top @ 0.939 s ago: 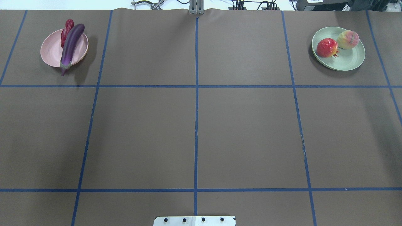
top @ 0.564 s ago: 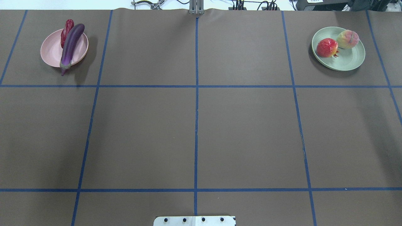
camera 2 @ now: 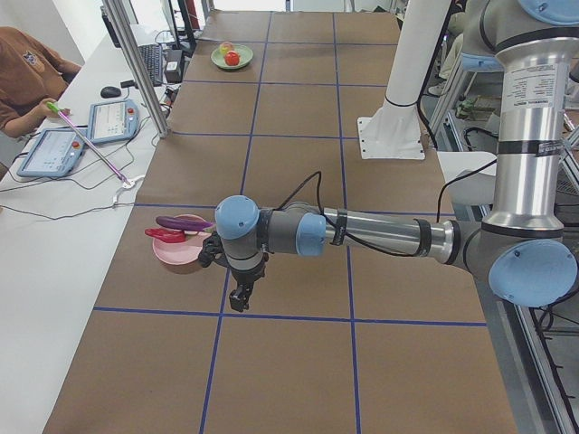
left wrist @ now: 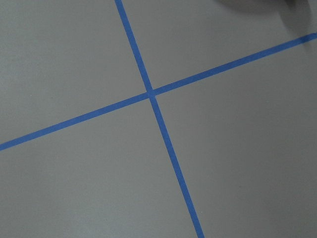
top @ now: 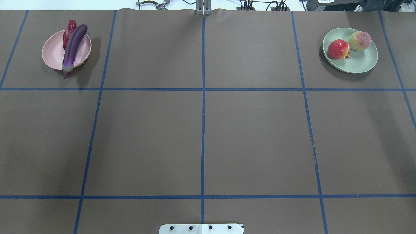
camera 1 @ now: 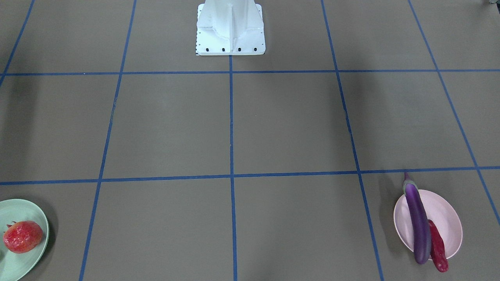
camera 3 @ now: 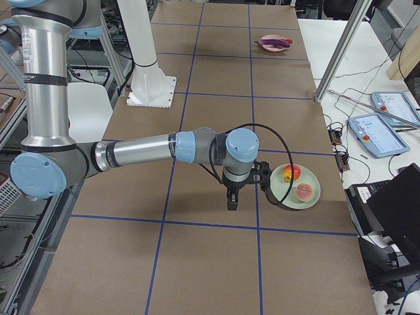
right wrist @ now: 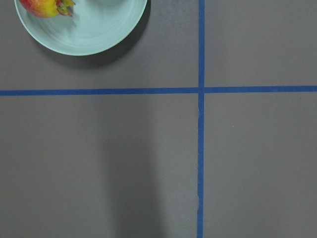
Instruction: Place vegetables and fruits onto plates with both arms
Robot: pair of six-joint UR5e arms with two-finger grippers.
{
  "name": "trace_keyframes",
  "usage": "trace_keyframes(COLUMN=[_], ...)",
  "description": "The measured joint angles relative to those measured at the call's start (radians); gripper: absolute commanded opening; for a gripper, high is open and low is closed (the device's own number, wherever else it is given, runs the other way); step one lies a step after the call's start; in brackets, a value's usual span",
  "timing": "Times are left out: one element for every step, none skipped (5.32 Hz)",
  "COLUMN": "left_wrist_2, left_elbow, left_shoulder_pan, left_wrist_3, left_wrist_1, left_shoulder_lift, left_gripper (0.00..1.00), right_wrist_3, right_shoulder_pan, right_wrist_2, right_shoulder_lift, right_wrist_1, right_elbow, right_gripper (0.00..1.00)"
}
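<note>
The purple eggplant (top: 73, 45) lies across the pink plate (top: 52, 55) at the far left, its cap over the near rim, with the red chili pepper (top: 69, 32) beside it. On the mint green plate (top: 360, 61) at the far right sit the pomegranate and the peach (top: 360, 41). My left gripper (camera 2: 240, 297) hangs above the table just short of the pink plate (camera 2: 176, 253). My right gripper (camera 3: 231, 202) hangs beside the green plate (camera 3: 289, 193). Both show only in the side views; the left one is open, but I cannot tell whether the right one is open or shut.
The white base block (top: 201, 228) stands at the table's near edge. Blue tape lines grid the brown table. Metal posts (camera 2: 136, 63) and tablets (camera 2: 109, 117) line the far side, where a seated person (camera 2: 23, 72) is.
</note>
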Motion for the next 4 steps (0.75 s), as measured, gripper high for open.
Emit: trace_keyframes(left_wrist_2=[0.000,0.001,0.001,0.001], left_elbow=[0.007,0.015,0.018,0.010], left_shoulder_pan=[-0.001,-0.001,-0.006,-0.019], left_wrist_3=[0.000,0.000,0.000,0.000], left_wrist_1=[0.000,0.001,0.007,0.036], left_shoulder_lift=[0.000,-0.001,-0.001,-0.003], left_gripper=[1.00,1.00,1.00,1.00], right_wrist_3=[-0.016,-0.021,-0.017,-0.012], right_shoulder_pan=[0.004,0.005,0.005,0.005], right_wrist_2=[-0.001,-0.002,-0.003,-0.001], right_shoulder_lift=[-0.005,-0.006,-0.004,-0.001], right_wrist_1=[0.014,0.051,0.075,0.081], right_elbow=[-0.019,-0.037,-0.043,-0.040], right_gripper=[1.00,1.00,1.00,1.00])
